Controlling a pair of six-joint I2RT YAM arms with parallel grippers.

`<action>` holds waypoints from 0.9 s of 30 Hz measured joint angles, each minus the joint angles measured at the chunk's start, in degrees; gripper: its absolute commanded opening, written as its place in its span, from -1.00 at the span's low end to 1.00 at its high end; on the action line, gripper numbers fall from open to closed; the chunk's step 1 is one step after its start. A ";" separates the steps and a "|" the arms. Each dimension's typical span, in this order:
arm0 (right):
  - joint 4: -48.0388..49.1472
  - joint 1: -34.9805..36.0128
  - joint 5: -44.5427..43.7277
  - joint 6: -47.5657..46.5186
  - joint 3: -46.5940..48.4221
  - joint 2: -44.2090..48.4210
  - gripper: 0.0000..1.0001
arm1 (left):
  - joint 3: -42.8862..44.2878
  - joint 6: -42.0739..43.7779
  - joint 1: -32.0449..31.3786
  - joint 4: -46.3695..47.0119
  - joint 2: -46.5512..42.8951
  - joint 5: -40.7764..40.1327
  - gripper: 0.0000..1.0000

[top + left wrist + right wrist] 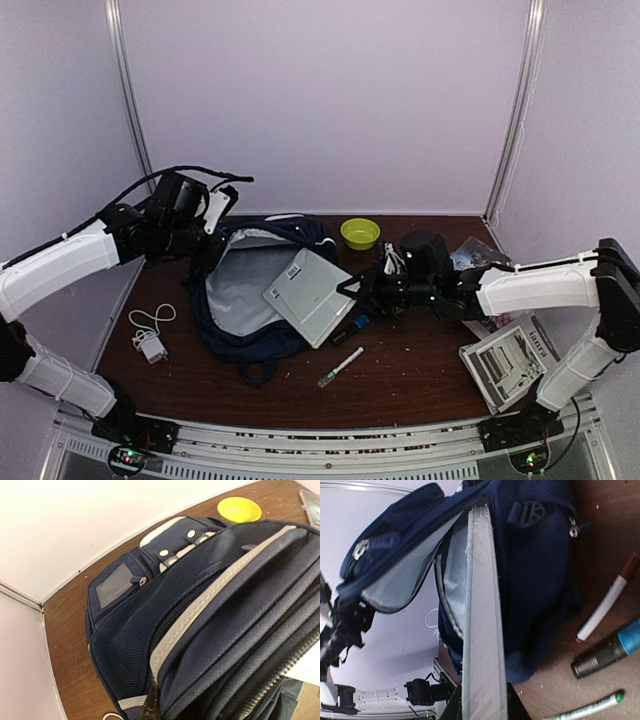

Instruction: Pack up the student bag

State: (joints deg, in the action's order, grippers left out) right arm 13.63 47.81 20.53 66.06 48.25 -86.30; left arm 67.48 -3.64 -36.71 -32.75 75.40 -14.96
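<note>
The student bag (240,300), navy with a pale grey lining, lies open on the brown table and fills the left wrist view (210,605). My left gripper (222,205) is shut on the bag's upper rim and holds the mouth open; one dark finger (150,705) presses against the grey trim. My right gripper (352,292) is shut on a flat grey slab (310,295) with a barcode sticker. The slab's far end rests in the bag's mouth. It appears edge-on in the right wrist view (482,630), clamped between my right gripper's (482,707) two dark fingers.
A yellow-green bowl (360,233) stands to the right of the bag's far end. A white marker (341,366) and a black-and-blue item (610,652) lie in front of the slab, with a green-tipped pen (585,710) nearby. A white charger with cable (150,340) lies left, a printed booklet (510,365) right.
</note>
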 measured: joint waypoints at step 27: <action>-19.08 1.25 -13.00 -12.11 51.12 -32.65 0.35 | -6.75 -10.97 -5.51 2.82 -11.74 -2.80 -1.00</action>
State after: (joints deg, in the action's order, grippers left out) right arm -5.45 49.06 7.53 53.95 99.37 -118.96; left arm 60.73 -14.61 -42.22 -29.93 63.66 -17.76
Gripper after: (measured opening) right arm 0.645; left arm 0.042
